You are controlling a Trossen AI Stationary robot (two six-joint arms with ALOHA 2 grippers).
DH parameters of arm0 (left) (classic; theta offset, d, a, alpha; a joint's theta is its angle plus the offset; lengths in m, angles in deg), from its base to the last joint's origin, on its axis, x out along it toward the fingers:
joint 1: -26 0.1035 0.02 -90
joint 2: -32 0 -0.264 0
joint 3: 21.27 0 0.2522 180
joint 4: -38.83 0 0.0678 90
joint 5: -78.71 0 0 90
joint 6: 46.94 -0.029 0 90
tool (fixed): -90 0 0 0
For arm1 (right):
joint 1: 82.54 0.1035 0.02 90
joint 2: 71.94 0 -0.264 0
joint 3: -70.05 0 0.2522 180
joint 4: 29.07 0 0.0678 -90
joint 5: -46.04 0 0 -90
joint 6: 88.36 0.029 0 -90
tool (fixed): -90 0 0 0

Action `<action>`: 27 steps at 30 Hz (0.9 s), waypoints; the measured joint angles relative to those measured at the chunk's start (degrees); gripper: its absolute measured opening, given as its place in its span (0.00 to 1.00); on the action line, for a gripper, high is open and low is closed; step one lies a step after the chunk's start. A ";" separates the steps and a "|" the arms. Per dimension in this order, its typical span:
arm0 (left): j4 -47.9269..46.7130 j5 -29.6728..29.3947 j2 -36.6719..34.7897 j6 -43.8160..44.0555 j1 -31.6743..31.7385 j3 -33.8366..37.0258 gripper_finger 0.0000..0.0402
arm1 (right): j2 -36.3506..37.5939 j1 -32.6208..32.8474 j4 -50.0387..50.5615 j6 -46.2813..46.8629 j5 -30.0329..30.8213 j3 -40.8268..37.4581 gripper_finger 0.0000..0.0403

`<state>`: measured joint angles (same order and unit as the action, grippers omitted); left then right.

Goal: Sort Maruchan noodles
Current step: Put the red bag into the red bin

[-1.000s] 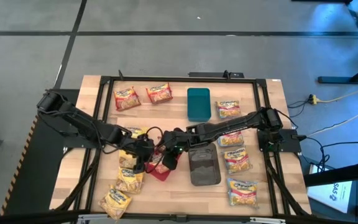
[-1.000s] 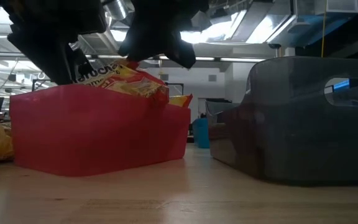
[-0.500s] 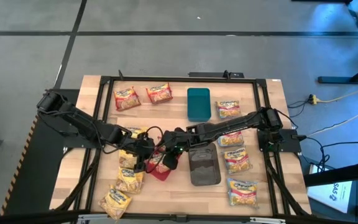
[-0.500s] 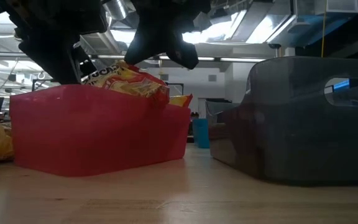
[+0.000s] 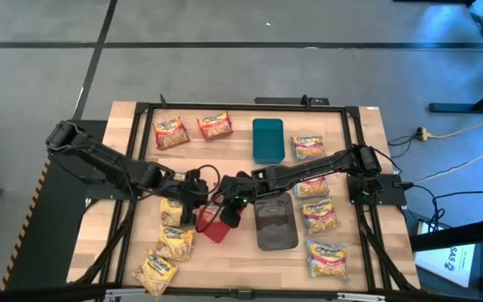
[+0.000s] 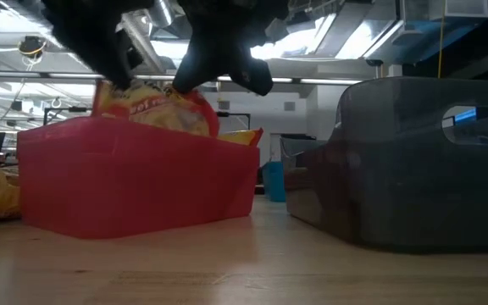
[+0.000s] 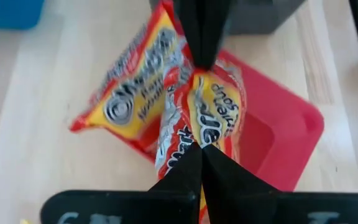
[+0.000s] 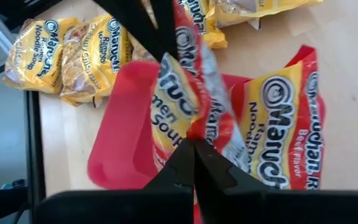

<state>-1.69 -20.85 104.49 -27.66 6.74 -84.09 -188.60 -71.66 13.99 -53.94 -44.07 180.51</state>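
Note:
Both grippers are shut on one red Maruchan packet (image 5: 214, 208), held above the red tray (image 5: 215, 230). My left gripper (image 5: 201, 204) is at its left end and my right gripper (image 5: 225, 210) at its right end. In the low view the packet (image 6: 152, 110) stands above the tray's wall (image 6: 134, 191). A second red packet (image 8: 286, 140) leans in the tray and over its rim, and also shows in the left wrist view (image 7: 129, 99). Yellow packets (image 8: 73, 50) lie on the table left of the tray. My left gripper pinches one crumpled end (image 7: 188, 146) of the red packet between its two fingers, and the packet is bunched there. My right gripper pinches the opposite crumpled end (image 8: 191, 127) between its two fingers. The packet spans between the two grippers, lifted clear above the tray floor.
A grey tray (image 5: 275, 222) stands right of the red tray, and a teal tray (image 5: 267, 139) sits toward the far edge. Two red packets (image 5: 193, 129) lie at the far left, yellow ones (image 5: 168, 252) at the near left, and blue-and-pink ones (image 5: 319, 216) along the right.
My left gripper has moved up and a little toward the far edge, and has shut on the packet. The packet's left end has risen above the tray wall, so it stands higher and more upright. My right gripper has shut on the packet almost in place.

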 joint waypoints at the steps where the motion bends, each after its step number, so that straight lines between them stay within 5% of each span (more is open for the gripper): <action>1: 0.00 -0.01 0.00 -0.57 0.34 -0.46 0.00 | 0.00 0.01 0.00 0.26 -0.41 0.00 0.00; 27: 2.54 0.00 0.31 -6.89 2.25 -0.95 0.00 | -0.02 1.21 -0.09 3.93 -0.76 0.00 0.00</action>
<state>0.85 -20.85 104.79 -34.54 8.99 -85.03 -188.62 -70.44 13.90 -50.01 -44.83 180.51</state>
